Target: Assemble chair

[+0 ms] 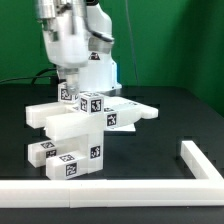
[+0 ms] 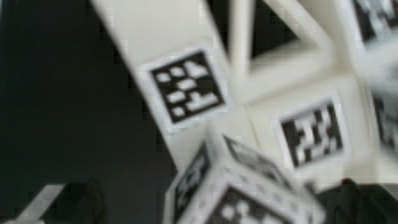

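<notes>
Chair (image 1: 85,125) sits mid-table as a part-built stack of white tagged blocks, approx. centre of the exterior view, with the arm directly above it. Gripper (image 1: 72,88) is low over the top of the stack, near the upper tagged cubes. Jaws look spread and nothing seems to hang between them, but the fingertips are partly hidden behind the blocks, so can't tell for sure from the exterior view. Wrist view is blurred: only tilted white faces w/ tags close to the lens, and fingers in the bottom left and right corners.

Step in hand (my read): open jaws being lined up on a tagged cube, grasp phase. Next move prob. calls for turning the jaws to fit that upper cube, then closing on it. Which part comes after that: can't say.

Count, exterior view:
- arm: 1, gripper: 1
- chair stack: 1; separate pieces in it hard to split, at least four blocks/panels
- tags facing camera on stack: approx. six, some too small to be sure
- white L-shaped rail (image 1: 190,160): 1, along the near edge and exterior view's right, well apart from the stack
- black table (image 1: 160,85): 1
- cable (image 1: 20,78): 1, at the exterior view's left
</notes>
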Available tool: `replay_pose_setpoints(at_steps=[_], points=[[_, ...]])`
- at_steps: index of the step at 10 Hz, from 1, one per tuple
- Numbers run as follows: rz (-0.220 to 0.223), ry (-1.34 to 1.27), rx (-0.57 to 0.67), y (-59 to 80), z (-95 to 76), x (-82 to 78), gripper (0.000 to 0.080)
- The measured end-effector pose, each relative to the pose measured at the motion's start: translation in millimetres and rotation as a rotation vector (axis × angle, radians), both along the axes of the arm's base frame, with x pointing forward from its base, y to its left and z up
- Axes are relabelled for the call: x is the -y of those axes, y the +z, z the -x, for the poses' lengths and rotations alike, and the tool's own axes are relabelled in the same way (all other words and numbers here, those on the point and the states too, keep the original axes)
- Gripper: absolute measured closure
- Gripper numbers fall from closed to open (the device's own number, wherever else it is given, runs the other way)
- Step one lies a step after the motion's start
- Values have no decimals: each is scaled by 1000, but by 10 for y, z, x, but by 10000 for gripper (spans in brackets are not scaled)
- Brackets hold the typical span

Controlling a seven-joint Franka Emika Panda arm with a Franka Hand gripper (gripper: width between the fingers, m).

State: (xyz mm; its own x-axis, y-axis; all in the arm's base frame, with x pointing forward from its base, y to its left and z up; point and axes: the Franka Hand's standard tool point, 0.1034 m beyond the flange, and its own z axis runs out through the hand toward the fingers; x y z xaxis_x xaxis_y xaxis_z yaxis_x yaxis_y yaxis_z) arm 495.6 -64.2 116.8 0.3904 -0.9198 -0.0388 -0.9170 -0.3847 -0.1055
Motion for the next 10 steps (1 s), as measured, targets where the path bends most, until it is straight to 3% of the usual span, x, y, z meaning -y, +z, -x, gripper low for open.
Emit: replay_pose_setpoints(at_steps=[4, 6, 7, 9, 10], points=[[27, 299, 8, -21, 22, -24, 151], [107, 699, 20, -11, -41, 35, 151], [126, 828, 25, -33, -46, 67, 151], [126, 790, 19, -51, -38, 81, 151], [126, 789, 19, -51, -38, 84, 261]])
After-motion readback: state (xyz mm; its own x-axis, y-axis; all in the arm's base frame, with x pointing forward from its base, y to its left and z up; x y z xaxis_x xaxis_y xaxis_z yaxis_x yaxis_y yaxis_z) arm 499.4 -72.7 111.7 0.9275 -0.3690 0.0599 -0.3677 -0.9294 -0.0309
